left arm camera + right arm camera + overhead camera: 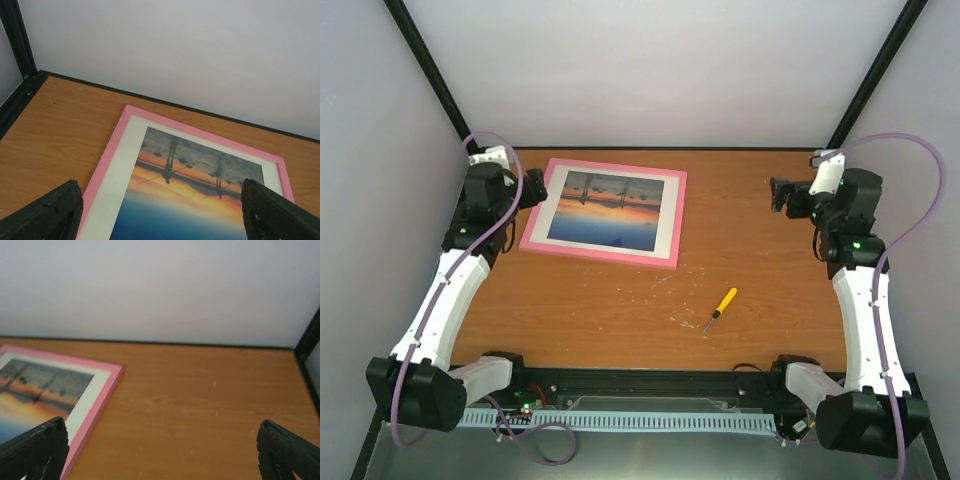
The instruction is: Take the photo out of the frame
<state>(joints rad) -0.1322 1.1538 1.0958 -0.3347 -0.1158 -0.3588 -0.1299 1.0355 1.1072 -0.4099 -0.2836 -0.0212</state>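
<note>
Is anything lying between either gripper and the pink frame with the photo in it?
Nothing visible. The left gripper hangs open right at the left edge of the frame, and only bare table separates the open right gripper from its right edge. The screwdriver lies toward the near edge, off both paths.

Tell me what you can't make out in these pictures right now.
- Back of the frame: every view, since it lies face up.
- Near edge of the frame: left wrist view, cut off by the picture's bottom edge.
- Tip type of the screwdriver: top view, too small.
</note>
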